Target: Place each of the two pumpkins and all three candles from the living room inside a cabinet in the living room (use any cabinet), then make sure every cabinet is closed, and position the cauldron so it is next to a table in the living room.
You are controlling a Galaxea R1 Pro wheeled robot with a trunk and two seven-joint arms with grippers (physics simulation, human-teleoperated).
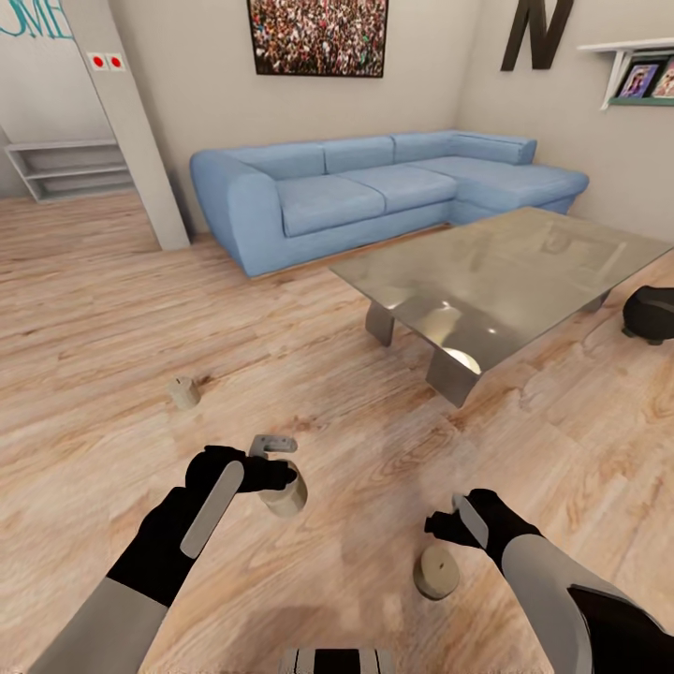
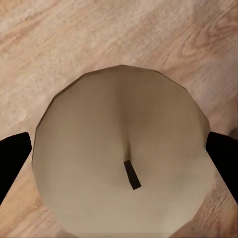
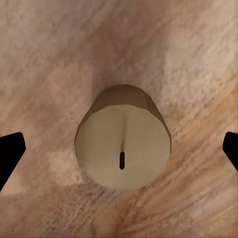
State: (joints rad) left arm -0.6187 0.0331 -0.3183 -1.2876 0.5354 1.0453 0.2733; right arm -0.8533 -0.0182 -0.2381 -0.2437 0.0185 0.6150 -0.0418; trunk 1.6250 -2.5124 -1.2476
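Wooden floor [image 1: 112, 309] fills the head view, with three candles on or near it. One candle [image 1: 285, 491] sits at the left gripper [image 1: 276, 463]. A second candle [image 1: 437, 572] stands just below the right gripper [image 1: 447, 524]. The third candle [image 1: 184, 392] stands alone, farther off. A blue sofa [image 1: 374, 183], a shiny table [image 1: 505, 276] and a black cauldron [image 1: 651, 314] are behind.

Left wrist view: the round candle top [image 2: 121, 153] sits between two spread black fingertips [image 2: 12, 161], which look close to its sides; I cannot tell if they pinch it.

Right wrist view: the short round candle [image 3: 123, 144] stands between wide-open fingertips [image 3: 9, 153], not touching.
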